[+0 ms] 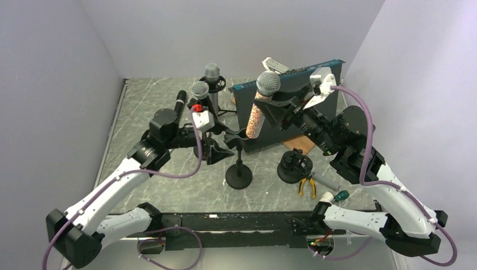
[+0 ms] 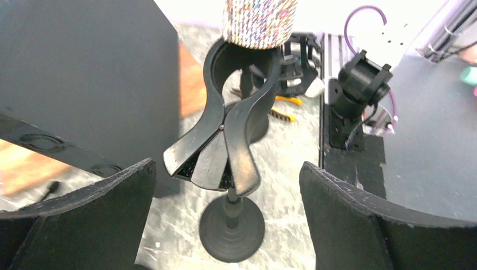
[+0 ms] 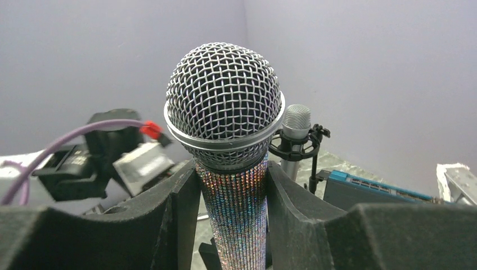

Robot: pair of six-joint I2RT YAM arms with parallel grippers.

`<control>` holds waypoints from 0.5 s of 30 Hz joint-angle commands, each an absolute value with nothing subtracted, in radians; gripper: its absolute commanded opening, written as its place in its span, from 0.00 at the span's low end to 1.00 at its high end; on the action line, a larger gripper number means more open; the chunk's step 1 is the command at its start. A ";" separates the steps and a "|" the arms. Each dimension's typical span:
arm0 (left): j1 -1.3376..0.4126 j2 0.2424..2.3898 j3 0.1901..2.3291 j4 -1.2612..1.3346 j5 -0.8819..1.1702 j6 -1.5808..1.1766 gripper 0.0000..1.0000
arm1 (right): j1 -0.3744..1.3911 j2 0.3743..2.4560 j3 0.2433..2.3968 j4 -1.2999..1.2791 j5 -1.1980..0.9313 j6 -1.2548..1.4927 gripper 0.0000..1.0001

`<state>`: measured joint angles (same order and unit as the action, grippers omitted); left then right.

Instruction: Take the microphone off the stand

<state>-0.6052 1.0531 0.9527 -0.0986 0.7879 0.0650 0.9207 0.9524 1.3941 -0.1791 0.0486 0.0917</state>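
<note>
The right gripper (image 3: 233,197) squeezes the microphone (image 3: 224,101) under its head — open room above. The left gripper (image 2: 228,191) gapes wide, clip (image 2: 222,135) at twelve o'clock.

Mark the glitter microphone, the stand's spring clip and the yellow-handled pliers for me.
glitter microphone (image 3: 224,95): right wrist view, on the mesh head.
spring clip (image 2: 224,130): left wrist view, at the pivot where its halves cross.
yellow-handled pliers (image 1: 306,183): top external view, where the handles meet.
</note>
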 commanded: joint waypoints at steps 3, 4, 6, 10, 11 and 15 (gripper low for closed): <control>-0.604 0.897 0.941 0.080 0.701 -0.039 0.99 | 0.923 0.886 1.389 -0.059 0.173 0.223 0.00; -0.604 0.891 0.968 0.053 0.664 -0.058 0.99 | 0.923 0.892 1.396 -0.059 0.161 0.230 0.00; -0.604 0.887 1.029 0.006 0.609 -0.111 0.99 | 0.922 0.912 1.407 -0.066 0.125 0.252 0.00; -0.604 0.924 1.172 -0.087 0.596 -0.233 0.98 | 0.922 0.933 1.363 0.027 0.059 0.325 0.00; -0.604 0.937 1.205 -0.099 0.619 -0.256 0.99 | 0.922 0.939 1.345 0.069 0.035 0.347 0.00; -0.607 0.949 1.252 -0.042 0.710 -0.329 0.99 | 0.922 0.995 1.352 0.123 -0.044 0.400 0.00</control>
<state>-0.6052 0.9482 1.2057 -0.0792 0.6411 -0.2085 0.9199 0.9493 1.3460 -0.0170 0.0536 0.3111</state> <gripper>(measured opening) 0.993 0.443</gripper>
